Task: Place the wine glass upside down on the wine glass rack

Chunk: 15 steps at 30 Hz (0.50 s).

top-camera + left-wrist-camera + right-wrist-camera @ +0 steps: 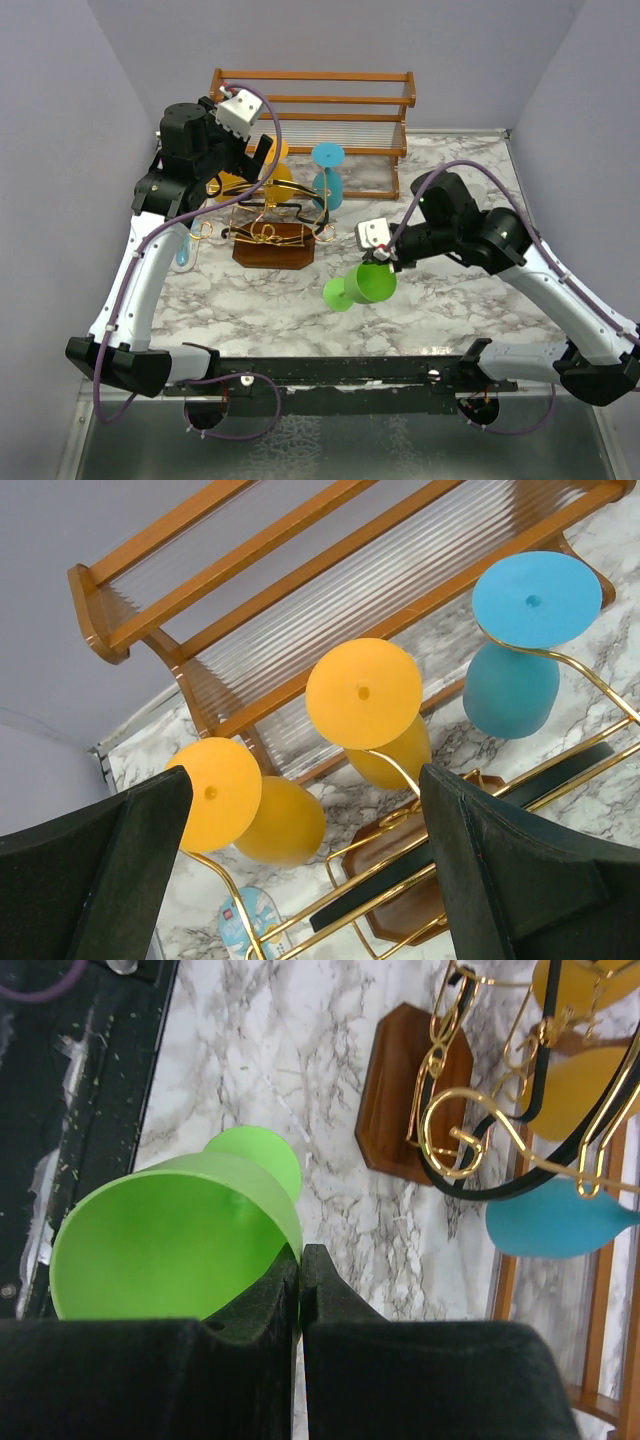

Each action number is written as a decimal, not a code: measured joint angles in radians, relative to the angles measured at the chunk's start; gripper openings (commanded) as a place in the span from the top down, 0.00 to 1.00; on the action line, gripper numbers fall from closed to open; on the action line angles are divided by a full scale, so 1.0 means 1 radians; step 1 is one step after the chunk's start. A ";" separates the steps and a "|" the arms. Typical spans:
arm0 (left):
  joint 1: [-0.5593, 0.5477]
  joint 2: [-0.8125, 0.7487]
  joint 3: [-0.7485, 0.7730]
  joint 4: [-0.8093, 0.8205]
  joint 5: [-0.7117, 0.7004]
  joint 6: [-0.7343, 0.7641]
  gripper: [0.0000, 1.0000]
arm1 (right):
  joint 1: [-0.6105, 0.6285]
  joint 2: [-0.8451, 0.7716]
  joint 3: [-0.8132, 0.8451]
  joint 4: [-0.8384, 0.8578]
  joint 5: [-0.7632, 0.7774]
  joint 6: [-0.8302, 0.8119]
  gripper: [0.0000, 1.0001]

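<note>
Gripping rim of green wine glass [368, 284] with clenched right gripper [300, 1258], centre frame. Hovering left gripper [302, 775] over rack [272, 250], upper left, spread wide, empty.

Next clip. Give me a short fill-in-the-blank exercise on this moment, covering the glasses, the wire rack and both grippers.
1. The right gripper is shut on the rim of the ___ plastic wine glass.
2. The small gold and black wire rack on a dark wooden base already carries ___ upside-down glasses.
3. The left gripper has its jaws ___, holding nothing.
Missing words: green; three; open.
</note>
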 measured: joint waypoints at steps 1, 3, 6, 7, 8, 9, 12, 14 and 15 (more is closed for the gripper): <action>0.000 0.001 0.000 0.000 0.005 0.000 0.01 | 0.000 -0.003 0.020 -0.008 -0.018 0.000 0.99; 0.000 0.004 0.000 0.003 0.015 -0.001 0.01 | -0.002 -0.004 0.070 -0.028 -0.053 0.000 0.99; 0.000 0.006 0.000 0.007 0.025 -0.005 0.01 | -0.010 -0.005 0.141 -0.037 -0.087 0.003 0.99; 0.000 0.006 0.000 0.007 0.027 -0.007 0.01 | -0.013 -0.007 0.161 -0.038 -0.092 0.011 0.98; 0.000 0.006 0.000 0.008 0.031 -0.009 0.01 | -0.014 -0.008 0.174 -0.037 -0.092 0.015 0.99; 0.000 0.006 0.000 0.010 0.034 -0.012 0.01 | -0.014 -0.009 0.190 -0.036 -0.091 0.026 0.99; 0.000 0.006 0.000 0.014 0.040 -0.021 0.01 | -0.016 -0.008 0.230 -0.020 -0.073 0.063 0.99; 0.000 0.006 0.000 0.014 0.043 -0.029 0.01 | -0.018 -0.008 0.255 0.001 -0.050 0.086 0.99; 0.000 0.006 0.000 0.014 0.045 -0.033 0.01 | -0.019 -0.008 0.265 0.013 -0.038 0.100 0.99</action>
